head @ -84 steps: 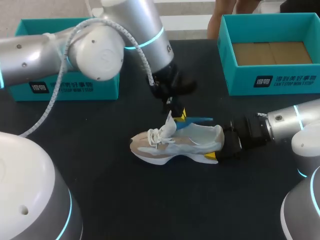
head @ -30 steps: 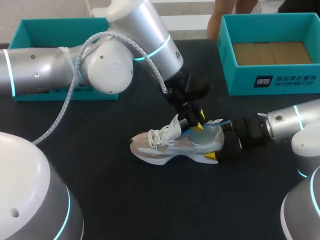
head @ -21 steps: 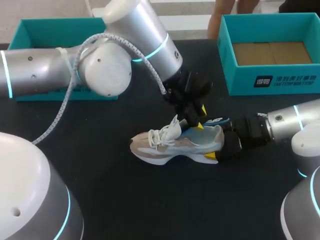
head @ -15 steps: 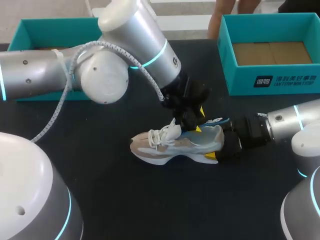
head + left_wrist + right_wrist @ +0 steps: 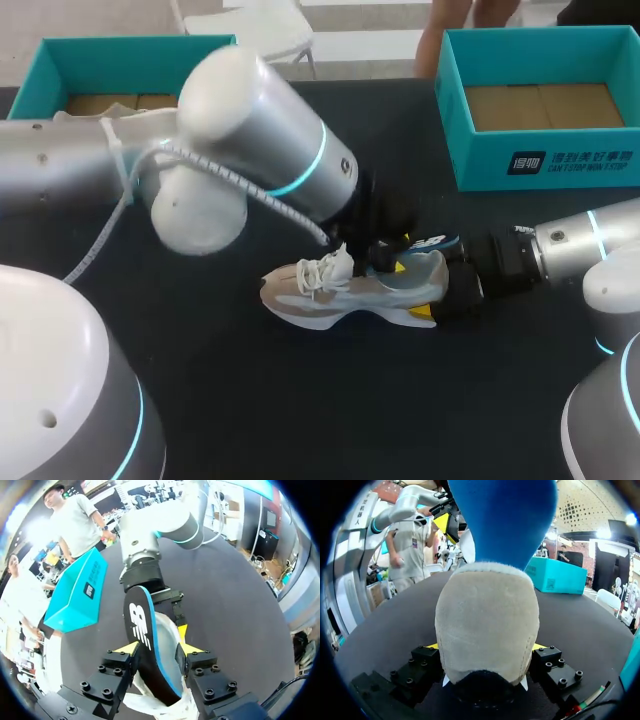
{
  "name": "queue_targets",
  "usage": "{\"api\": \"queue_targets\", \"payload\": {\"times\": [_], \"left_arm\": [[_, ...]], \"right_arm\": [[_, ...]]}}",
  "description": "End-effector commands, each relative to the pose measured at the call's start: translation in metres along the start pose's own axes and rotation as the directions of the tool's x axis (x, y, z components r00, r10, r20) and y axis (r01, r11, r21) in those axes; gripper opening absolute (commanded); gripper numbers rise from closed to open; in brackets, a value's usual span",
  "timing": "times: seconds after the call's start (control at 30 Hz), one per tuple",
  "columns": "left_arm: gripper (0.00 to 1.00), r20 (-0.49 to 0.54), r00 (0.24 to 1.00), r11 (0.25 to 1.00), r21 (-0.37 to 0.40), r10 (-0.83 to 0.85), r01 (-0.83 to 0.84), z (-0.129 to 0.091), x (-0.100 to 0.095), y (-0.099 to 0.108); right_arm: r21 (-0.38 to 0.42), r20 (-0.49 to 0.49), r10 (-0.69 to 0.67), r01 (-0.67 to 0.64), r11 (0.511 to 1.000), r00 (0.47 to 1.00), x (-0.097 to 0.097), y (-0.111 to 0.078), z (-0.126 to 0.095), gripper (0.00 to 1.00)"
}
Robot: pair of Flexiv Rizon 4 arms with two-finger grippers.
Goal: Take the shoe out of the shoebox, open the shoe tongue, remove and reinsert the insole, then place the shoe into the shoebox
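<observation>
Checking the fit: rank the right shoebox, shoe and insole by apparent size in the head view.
1. right shoebox, largest.
2. shoe.
3. insole: only a sliver shows, so its rank is unsure.

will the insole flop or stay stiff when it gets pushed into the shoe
Probably semi-stiff: the insole stands out unsagging from the left gripper. It looks thin, so likely light, and may buckle if jammed.

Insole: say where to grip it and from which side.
Pinch the insole at its midsection, from above the shoe's opening, one finger on each flat side: it is thin and stands on edge there, heel end rising past the shoe's heel. The left pincer holds it so; the right pincer clamps the shoe's heel.
</observation>
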State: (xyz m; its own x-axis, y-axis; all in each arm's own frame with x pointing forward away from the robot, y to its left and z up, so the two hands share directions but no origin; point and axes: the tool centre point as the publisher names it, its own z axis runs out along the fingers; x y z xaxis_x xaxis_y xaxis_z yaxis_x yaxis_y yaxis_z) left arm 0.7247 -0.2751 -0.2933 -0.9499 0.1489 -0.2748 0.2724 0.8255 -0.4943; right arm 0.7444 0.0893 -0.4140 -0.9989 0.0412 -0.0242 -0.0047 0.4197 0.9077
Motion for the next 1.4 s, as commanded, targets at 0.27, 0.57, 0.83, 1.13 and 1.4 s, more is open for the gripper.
{"api": "queue_targets", "payload": {"times": [0.27, 0.57, 0.83, 1.13, 1.4], "left_arm": [[0.44, 0.170, 0.984, 0.998, 0.025, -0.059, 0.055, 0.020, 0.005, 0.000], [0.45, 0.233, 0.968, 0.996, 0.038, -0.091, 0.085, 0.029, -0.011, 0.005], [0.36, 0.241, 0.963, 0.992, 0.041, -0.124, 0.117, 0.038, -0.015, 0.010], [0.00, 0.241, 0.958, 0.988, 0.055, -0.154, 0.145, 0.036, -0.014, 0.012], [0.00, 0.208, 0.966, 0.985, 0.105, -0.154, 0.134, 0.018, -0.015, 0.001]], "right_arm": [[0.004, 0.001, 0.001, -0.001, 1.000, 1.000, 0.000, -0.002, 0.003, 0.00], [0.004, 0.001, 0.001, -0.001, 1.000, 1.000, 0.000, -0.002, 0.003, 0.00], [0.004, 0.001, 0.001, -0.001, 1.000, 1.000, 0.000, -0.002, 0.003, 0.00], [0.004, 0.001, 0.001, -0.001, 1.000, 1.000, 0.000, -0.002, 0.003, 0.00], [0.004, 0.001, 0.001, -0.001, 1.000, 1.000, 0.000, -0.002, 0.003, 0.00]]}}
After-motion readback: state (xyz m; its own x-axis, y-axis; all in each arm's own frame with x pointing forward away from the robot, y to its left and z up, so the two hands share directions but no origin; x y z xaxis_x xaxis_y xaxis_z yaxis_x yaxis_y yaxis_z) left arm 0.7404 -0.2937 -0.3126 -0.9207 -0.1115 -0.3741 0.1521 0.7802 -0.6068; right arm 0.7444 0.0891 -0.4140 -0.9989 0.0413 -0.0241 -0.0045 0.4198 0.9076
